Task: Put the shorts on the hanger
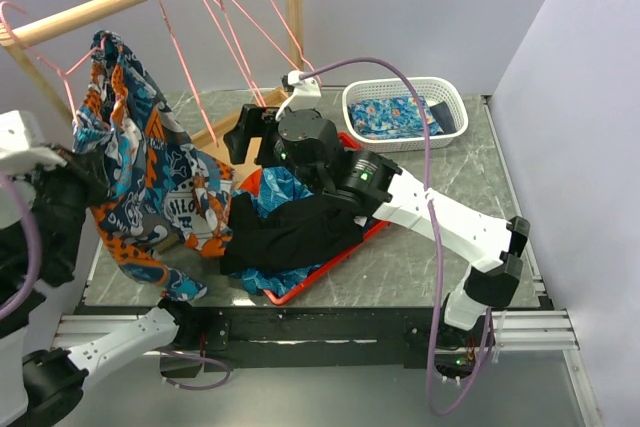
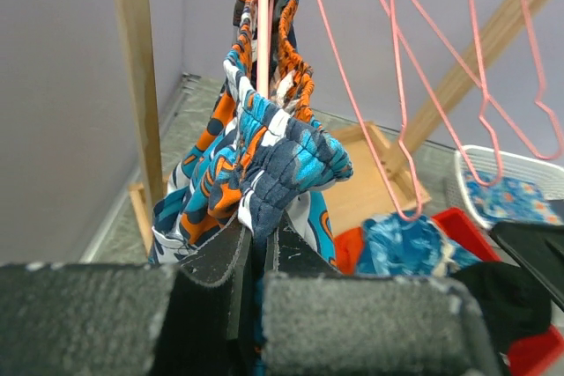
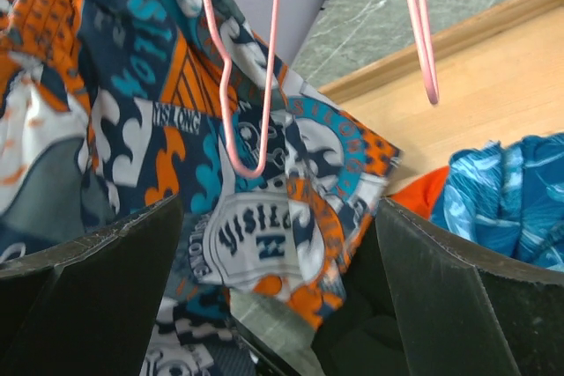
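Shorts (image 1: 140, 172) — navy, teal, orange print — hang bunched on the leftmost hanger (image 2: 263, 24), hem trailing to the table's (image 1: 420, 247) near-left edge. Left gripper (image 2: 257, 257) pinches a fold; right gripper (image 3: 278, 244) gapes wide beside the cloth.

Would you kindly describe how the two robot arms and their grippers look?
The left arm and right arm have white links and black joints, each trailing a thin purple cable. Small green lights glow on the right arm. The left gripper and right gripper have broad flat black fingers.
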Available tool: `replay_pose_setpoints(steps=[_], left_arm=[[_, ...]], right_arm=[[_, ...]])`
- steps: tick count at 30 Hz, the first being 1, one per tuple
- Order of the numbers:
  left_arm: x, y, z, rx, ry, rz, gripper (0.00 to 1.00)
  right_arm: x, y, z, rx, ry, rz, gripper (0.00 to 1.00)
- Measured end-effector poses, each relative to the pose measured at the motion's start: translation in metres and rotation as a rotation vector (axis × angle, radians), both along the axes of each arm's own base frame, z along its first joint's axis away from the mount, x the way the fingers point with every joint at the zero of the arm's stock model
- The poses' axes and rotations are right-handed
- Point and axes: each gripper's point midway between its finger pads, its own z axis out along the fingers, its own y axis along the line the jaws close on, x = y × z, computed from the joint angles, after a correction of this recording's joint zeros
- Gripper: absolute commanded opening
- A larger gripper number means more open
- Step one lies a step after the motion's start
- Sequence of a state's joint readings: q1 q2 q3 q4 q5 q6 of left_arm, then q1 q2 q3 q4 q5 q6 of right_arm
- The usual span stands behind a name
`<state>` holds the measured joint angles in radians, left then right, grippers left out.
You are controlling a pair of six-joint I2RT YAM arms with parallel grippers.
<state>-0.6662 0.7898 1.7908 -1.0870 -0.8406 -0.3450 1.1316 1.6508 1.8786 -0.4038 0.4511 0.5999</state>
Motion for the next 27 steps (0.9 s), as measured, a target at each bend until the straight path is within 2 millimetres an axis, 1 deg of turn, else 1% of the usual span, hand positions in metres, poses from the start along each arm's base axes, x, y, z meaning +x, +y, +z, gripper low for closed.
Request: replay_pose_setpoints(steps=[8,16,19,25,27], left_arm=[[0.028,-0.004,0.002,0.130,0.050,0.090,0.01],[0.045,-0.011,0.002,0.154,0.045,0.127,0.01],[0.055,-0.015,-0.001,0.169,0.048,0.151,0.01],[0.074,-0.022,-0.009,0.192,0.059,0.214,0.01],[0.080,-0.024,-0.014,0.196,0.061,0.236,0.01]], right_arm=[[-0.005,-0.012,0.000,-0.009,-0.006,0.001,0.97],[-0.008,-0.018,0.005,-0.004,-0.014,0.002,0.97],[-0.010,-0.022,0.002,-0.011,-0.013,0.002,0.98],[-0.018,-0.041,0.002,-0.011,-0.013,0.003,0.98],[-0.024,-0.052,0.001,-0.010,-0.013,0.003,0.98]])
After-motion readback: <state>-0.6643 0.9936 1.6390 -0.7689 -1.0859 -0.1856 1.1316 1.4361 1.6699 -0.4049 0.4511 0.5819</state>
